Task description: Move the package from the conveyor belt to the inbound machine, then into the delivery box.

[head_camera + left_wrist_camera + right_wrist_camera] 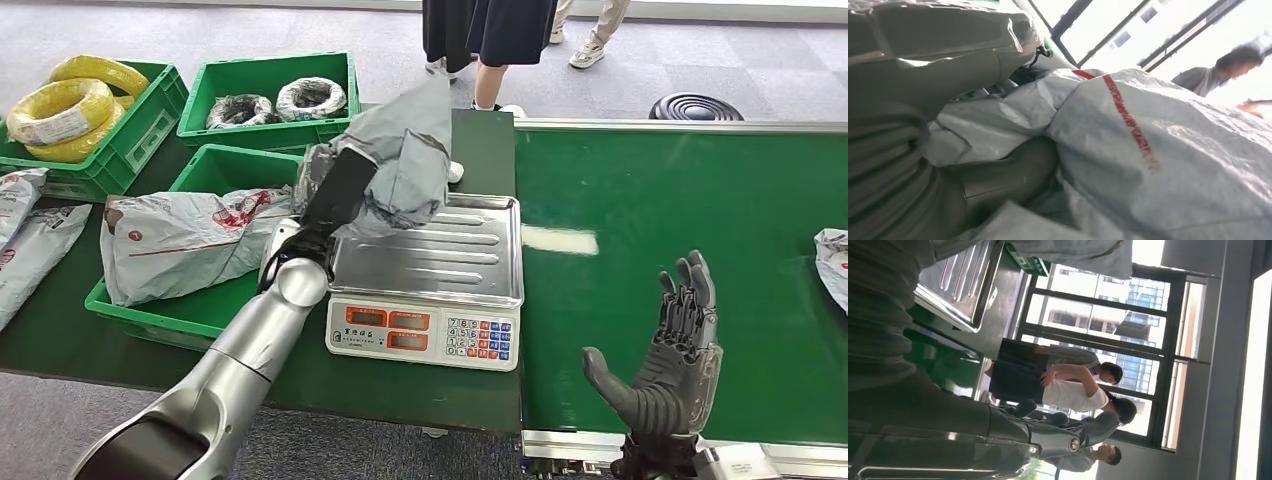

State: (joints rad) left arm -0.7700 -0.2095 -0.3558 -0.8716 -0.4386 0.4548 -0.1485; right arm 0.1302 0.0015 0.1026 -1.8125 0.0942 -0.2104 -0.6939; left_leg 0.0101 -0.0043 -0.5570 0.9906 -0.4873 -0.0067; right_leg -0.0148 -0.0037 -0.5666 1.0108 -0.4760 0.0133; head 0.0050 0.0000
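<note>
The left arm (240, 370) is being extended forward and up, with the left hand (335, 190) being closed around a grey package (405, 160), which is being held aloft. The right hand (670, 350) is being held open, fingers spread and pointing upward, palm empty.

The left arm (240, 370) is a smooth silver tube with a rounded silver joint near the wrist and a black forearm section beyond it. The right hand (668, 365) is dark grey, with segmented darker fingers (690, 295), a thick grey thumb and a ribbed grey wrist cover (878, 315).
</note>
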